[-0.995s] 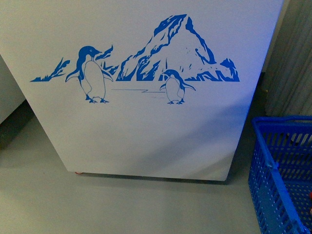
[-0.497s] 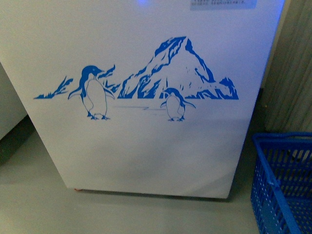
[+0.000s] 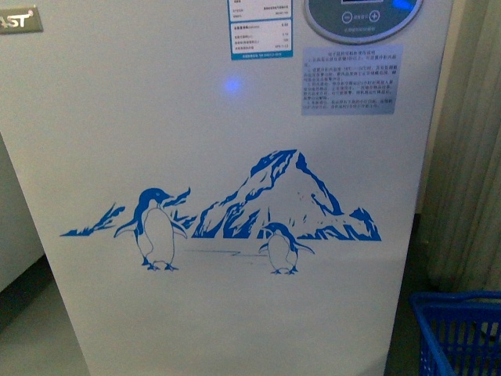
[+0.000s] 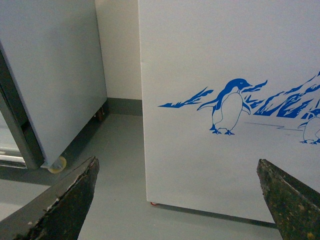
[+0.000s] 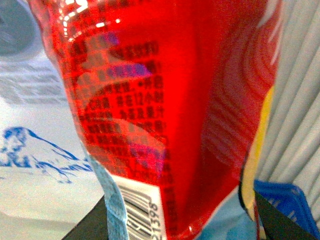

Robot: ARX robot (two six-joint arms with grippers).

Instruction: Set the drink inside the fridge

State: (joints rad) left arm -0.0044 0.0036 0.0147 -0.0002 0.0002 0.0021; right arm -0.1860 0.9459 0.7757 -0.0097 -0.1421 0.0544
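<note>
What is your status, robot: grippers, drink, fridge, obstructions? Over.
Left gripper open, empty. Right gripper shut on red-labelled drink. White fridge with blue penguin graphic dead ahead, lid out of view. Blue plastic basket low right, beside fridge.

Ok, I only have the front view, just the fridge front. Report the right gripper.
Observer: Right gripper holds a red drink, barcode showing.
Operator: Now the left one.
Observer: Left gripper is open and empty, facing the fridge.
Operator: Say what stands beside the fridge.
Observer: A cabinet on casters, with bare floor between them.
</note>
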